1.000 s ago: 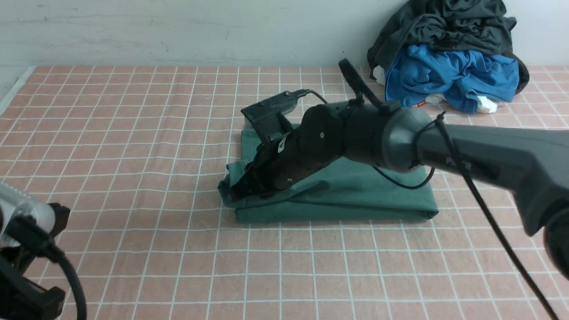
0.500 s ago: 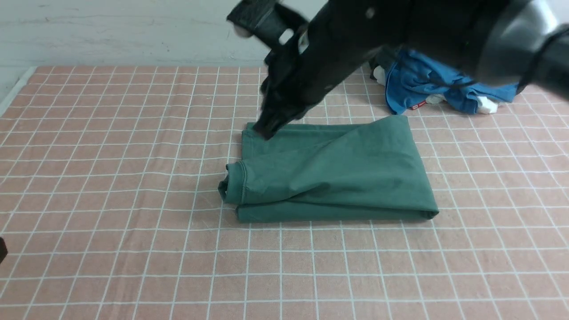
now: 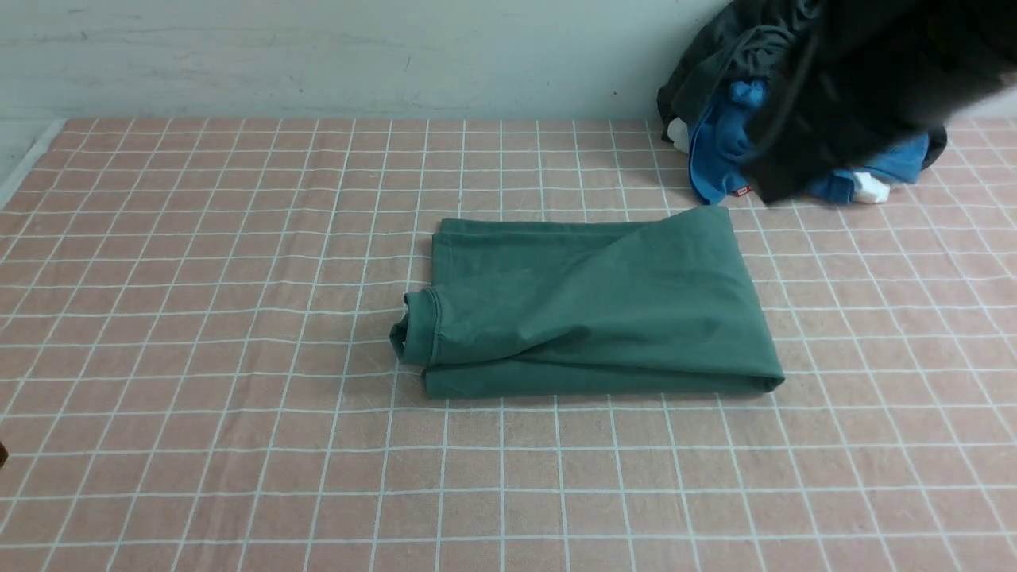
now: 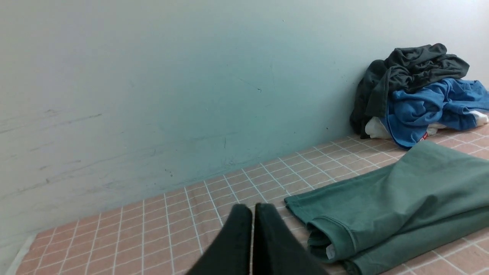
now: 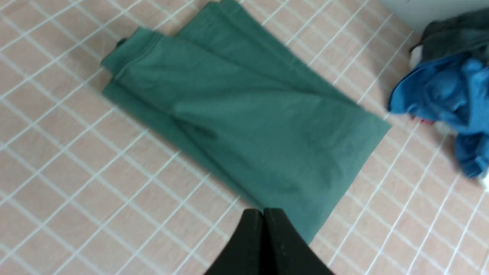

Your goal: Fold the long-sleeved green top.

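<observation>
You have the green top (image 3: 588,306) folded mid-frame, long axis left-right; both claws pressed together, empty, right claw (image 5: 263,214) nearer.

Green top (image 3: 588,306) — folded rectangle, flat, mid-table.

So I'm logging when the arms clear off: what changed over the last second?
The right arm, which was pressing on the green top, lifted off and swung back to the right, blurred over the clothes pile. The left arm left the front view. The top stayed folded in place.
</observation>
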